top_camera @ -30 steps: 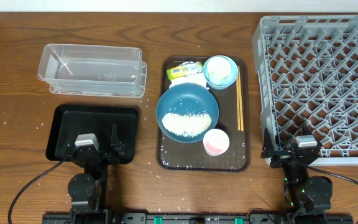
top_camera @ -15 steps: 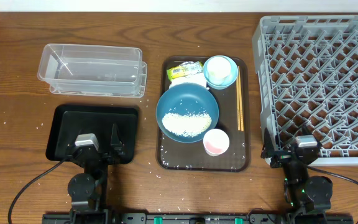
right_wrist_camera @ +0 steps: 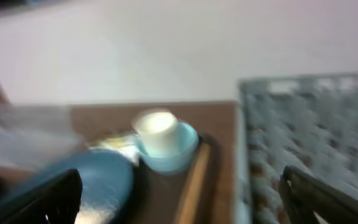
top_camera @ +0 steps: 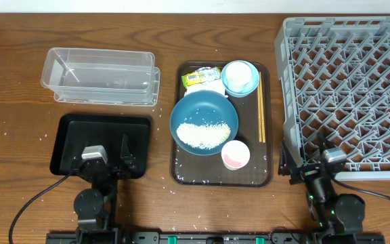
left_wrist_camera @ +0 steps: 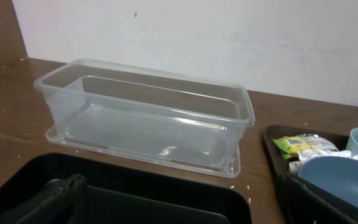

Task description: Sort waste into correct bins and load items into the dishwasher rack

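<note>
Nearest the robot, the left gripper [top_camera: 105,154] hung over the near edge of the shallow black tray [top_camera: 70,129] with its jaws spread wide and nothing between them; its own camera caught both dark fingers, one at each lower side. The right gripper [top_camera: 307,160] sat at the near corner of the grey dishwasher rack [top_camera: 351,81], also wide open and empty, and its view was badly blurred, the fingers [right_wrist_camera: 42,199] mere dark shapes at the lower edges. On the brown serving tray [top_camera: 181,173] between the arms, the pink cup [top_camera: 235,154] stood closest, just beside the dark-blue bowl [top_camera: 188,108], which held a patch of white rice [top_camera: 203,133]. The chopsticks [top_camera: 261,115] lay along the tray's right side. Further back stood the light-blue cup [top_camera: 240,78], with something white inside that was hard to make out. Beside it, the yellow-green wrapper [top_camera: 198,76] rested on the crumpled napkin [top_camera: 214,87], which the bowl's rim partly hid. The clear tub [top_camera: 100,74] stood beyond the black tray. Stray grains dotted the table [top_camera: 19,88].
</note>
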You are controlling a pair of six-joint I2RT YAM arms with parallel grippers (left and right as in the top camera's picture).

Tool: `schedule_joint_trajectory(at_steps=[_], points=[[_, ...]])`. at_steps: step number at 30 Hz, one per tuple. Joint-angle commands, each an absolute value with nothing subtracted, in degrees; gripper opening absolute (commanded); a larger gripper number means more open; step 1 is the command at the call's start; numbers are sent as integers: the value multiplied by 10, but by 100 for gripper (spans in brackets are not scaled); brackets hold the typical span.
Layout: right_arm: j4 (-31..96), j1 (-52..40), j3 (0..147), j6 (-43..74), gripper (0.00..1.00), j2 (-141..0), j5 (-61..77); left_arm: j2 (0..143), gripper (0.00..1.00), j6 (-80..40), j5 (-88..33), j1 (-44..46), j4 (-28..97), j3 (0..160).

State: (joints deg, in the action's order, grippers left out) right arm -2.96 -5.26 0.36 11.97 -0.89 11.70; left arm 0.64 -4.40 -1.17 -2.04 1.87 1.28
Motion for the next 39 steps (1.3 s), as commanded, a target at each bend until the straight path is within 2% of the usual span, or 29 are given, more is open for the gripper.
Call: schedule_joint_trajectory(at_steps=[1,5,12,15,20,24,29,34,39], points=[[-74,-46,3,245,99,-8,176,6,98,-37,-9,-21,40,2],[-154,-46,3,326,99,-8,172,6,98,-37,-9,-21,40,2],[-261,-46,21,338,99,-22,71,6,98,-37,-9,-21,40,2],[-261,-46,72,310,99,-71,70,6,98,-37,-9,-21,40,2],[-243,-46,213,214,99,-241,156,6,98,-37,-9,-21,40,2],[-171,-48,373,159,99,-419,260,6,98,-37,-9,-21,40,2],[46,-99,623,48,99,-628,290,6,98,-37,-9,-21,40,2],[267,-188,874,-25,99,-806,149,6,98,-37,-9,-21,40,2],[420,-258,1087,-63,99,-964,-23,6,98,-37,-9,-21,40,2]])
